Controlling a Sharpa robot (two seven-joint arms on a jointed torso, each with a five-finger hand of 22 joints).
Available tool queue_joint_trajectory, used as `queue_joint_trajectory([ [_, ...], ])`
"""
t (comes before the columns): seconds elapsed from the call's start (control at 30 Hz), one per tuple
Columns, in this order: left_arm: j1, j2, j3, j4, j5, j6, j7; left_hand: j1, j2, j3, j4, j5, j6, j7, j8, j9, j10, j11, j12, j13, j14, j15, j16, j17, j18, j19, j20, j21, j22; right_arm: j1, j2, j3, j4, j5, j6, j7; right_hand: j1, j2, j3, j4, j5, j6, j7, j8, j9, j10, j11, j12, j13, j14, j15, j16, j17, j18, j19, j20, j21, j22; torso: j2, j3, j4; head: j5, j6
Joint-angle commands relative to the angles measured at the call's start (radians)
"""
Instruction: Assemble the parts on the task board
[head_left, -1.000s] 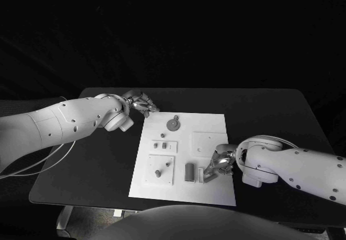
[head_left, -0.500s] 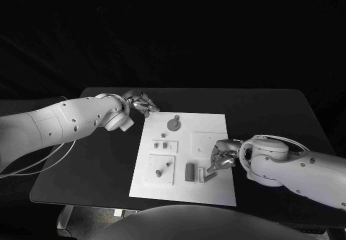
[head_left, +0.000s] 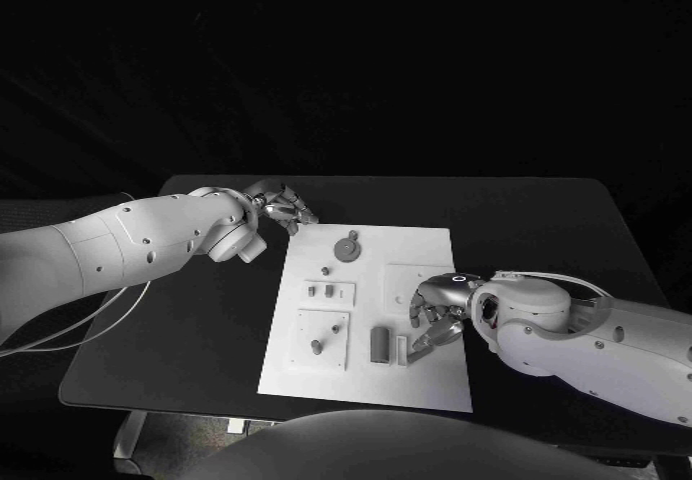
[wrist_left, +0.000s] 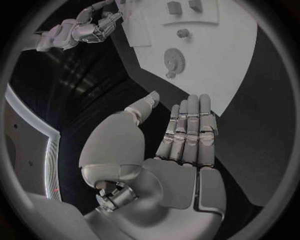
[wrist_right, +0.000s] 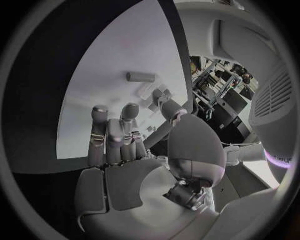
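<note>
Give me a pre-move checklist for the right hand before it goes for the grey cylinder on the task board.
1. Right hand holds nothing: ok, its fingers are apart in the right wrist view, nothing between them.
2. Grey cylinder free to pick: ok, it lies on the task board just left of the right hand, untouched.
3. Left hand out of the way: ok, it sits off the board's far left corner, holding nothing.
4. Gear clear of the path: ok, it is at the board's far end.
5. Small pegs seated in their plates: cannot tell.
</note>
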Motion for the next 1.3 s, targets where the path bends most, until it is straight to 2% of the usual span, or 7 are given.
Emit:
queue_joint_trajectory([
  [0.03, 0.001, 0.000, 0.000, 0.002, -0.001, 0.015, 0.003, 0.006, 0.003, -0.005, -0.003, -0.003, -0.004, 0.001, -0.004, 0.001, -0.005, 0.002, 0.004, -0.001, 0.007, 0.002, -0.006, 0.001, 0.011, 0.006, -0.002, -0.005, 0.001, -0.001, 0.002, 0.000, 0.009, -0.083, 0.044, 0.047, 0.012, -0.001, 0.000, -0.009, -0.001, -0.017, 0.017, -0.003, 0.000, -0.008, 0.000, 0.006, 0.002, -0.010, 0.001, -0.005, 0.000, 0.021, -0.010, 0.002, -0.005, 0.002, 0.000, -0.0004, 0.0004, 0.000, 0.000],
  [0.3, 0.001, 0.000, 0.000, 0.002, -0.001, 0.016, 0.003, 0.006, 0.004, -0.005, -0.003, -0.003, -0.004, 0.001, -0.004, 0.001, -0.006, 0.002, 0.004, -0.001, 0.007, 0.002, -0.006, 0.002, 0.011, 0.006, -0.002, -0.005, 0.002, -0.010, 0.010, 0.000, 0.014, -0.133, 0.105, 0.058, 0.035, 0.012, -0.002, -0.024, -0.001, 0.014, 0.008, 0.019, 0.011, -0.015, -0.008, 0.014, 0.004, -0.018, 0.001, -0.003, 0.002, 0.021, -0.016, 0.009, -0.005, 0.005, 0.000, 0.0001, 0.0004, 0.002, 0.000],
  [0.67, 0.001, -0.001, 0.000, 0.003, -0.001, 0.016, 0.003, 0.007, 0.004, -0.006, -0.004, -0.003, -0.004, 0.001, -0.004, 0.001, -0.006, 0.002, 0.004, -0.001, 0.007, 0.002, -0.006, 0.002, 0.011, 0.007, -0.002, -0.005, 0.002, -0.039, 0.010, 0.000, 0.011, -0.191, 0.131, 0.061, 0.043, 0.024, -0.006, -0.026, -0.001, 0.052, -0.005, 0.045, 0.026, -0.012, -0.020, 0.019, 0.001, -0.020, 0.001, 0.000, 0.002, 0.021, -0.018, 0.013, -0.003, 0.007, 0.000, 0.0010, -0.0005, 0.004, 0.000],
  [0.8, 0.001, -0.002, 0.000, 0.004, -0.001, 0.017, 0.003, 0.007, 0.004, -0.006, -0.004, -0.003, -0.004, 0.001, -0.004, 0.001, -0.006, 0.002, 0.004, -0.001, 0.007, 0.002, -0.006, 0.003, 0.011, 0.007, -0.002, -0.005, 0.002, -0.046, 0.009, 0.000, 0.011, -0.204, 0.132, 0.060, 0.044, 0.026, -0.006, -0.025, -0.001, 0.060, -0.008, 0.050, 0.030, -0.012, -0.022, 0.019, -0.001, -0.020, 0.001, 0.000, 0.002, 0.021, -0.019, 0.013, -0.003, 0.008, 0.000, 0.0008, -0.0010, 0.003, 0.000],
  [1.17, 0.001, -0.003, 0.000, 0.004, -0.001, 0.017, 0.003, 0.007, 0.004, -0.006, -0.004, -0.003, -0.004, 0.001, -0.004, 0.002, -0.006, 0.002, 0.004, -0.001, 0.008, 0.002, -0.007, 0.003, 0.011, 0.007, -0.002, -0.005, 0.002, -0.068, 0.024, 0.000, -0.006, -0.290, 0.095, 0.053, 0.042, 0.031, -0.006, -0.021, -0.001, 0.062, -0.010, 0.052, 0.032, -0.010, -0.024, 0.020, -0.003, -0.020, 0.002, 0.001, 0.002, 0.021, -0.018, 0.013, -0.003, 0.008, 0.000, 0.0013, 0.0002, 0.003, 0.000],
  [1.3, 0.001, -0.003, 0.000, 0.004, -0.001, 0.018, 0.003, 0.007, 0.005, -0.006, -0.004, -0.003, -0.004, 0.001, -0.004, 0.002, -0.006, 0.002, 0.005, -0.002, 0.008, 0.002, -0.007, 0.003, 0.011, 0.007, -0.002, -0.005, 0.002, -0.074, 0.027, 0.000, -0.011, -0.323, 0.093, 0.047, 0.056, 0.050, 0.000, -0.024, -0.001, 0.071, -0.014, 0.058, 0.036, -0.004, -0.027, 0.021, -0.005, -0.017, 0.002, 0.003, 0.001, 0.021, -0.016, 0.011, -0.002, 0.008, 0.000, 0.0004, 0.0002, 0.002, 0.000],
])
